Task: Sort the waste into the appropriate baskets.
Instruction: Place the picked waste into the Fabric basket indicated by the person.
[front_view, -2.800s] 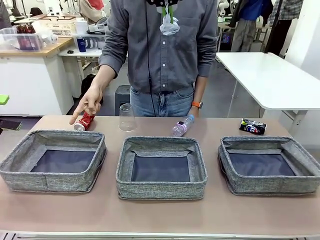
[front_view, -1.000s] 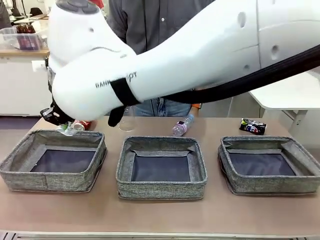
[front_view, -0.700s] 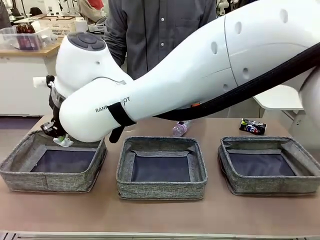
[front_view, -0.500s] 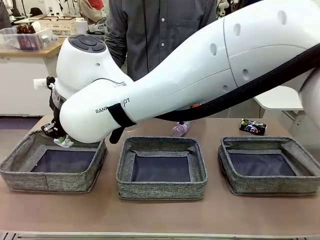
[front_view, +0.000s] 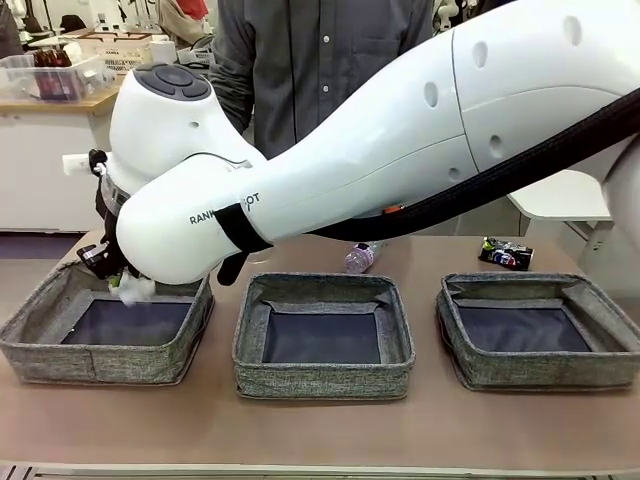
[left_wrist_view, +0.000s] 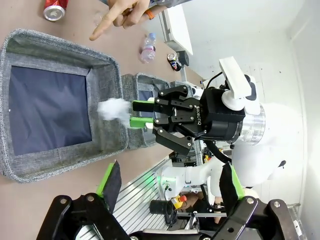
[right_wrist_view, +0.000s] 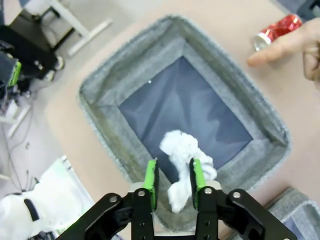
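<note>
From the front, my right arm reached across to the left basket (front_view: 60, 355), which sat toward the left end of the table (front_view: 320, 430), and the crumpled white paper ball (front_view: 135, 290) showed just under my right gripper (front_view: 105, 268), over the basket's far wall. In the left wrist view, my left gripper (left_wrist_view: 167, 175) stood wide open and empty. Beyond it the paper ball (left_wrist_view: 112, 109) sat at the very tips of the right gripper (left_wrist_view: 135, 114), above the basket's inner edge, and the crushed red can (left_wrist_view: 54, 9) lay on the table past the basket, beside the person's pointing hand (left_wrist_view: 122, 12). In the right wrist view, the jaws stood a little apart with the paper ball (right_wrist_view: 182, 150) partly between the green pads (right_wrist_view: 151, 180) and spilling past them, over the dark base near one wall. Whether the pads pinched it or it hung free I could not tell. I judged the ball very light, soft and springy, not slippery and not fragile. A gentle pinch across its middle would do, though loose folds might cling to a pad.
</note>
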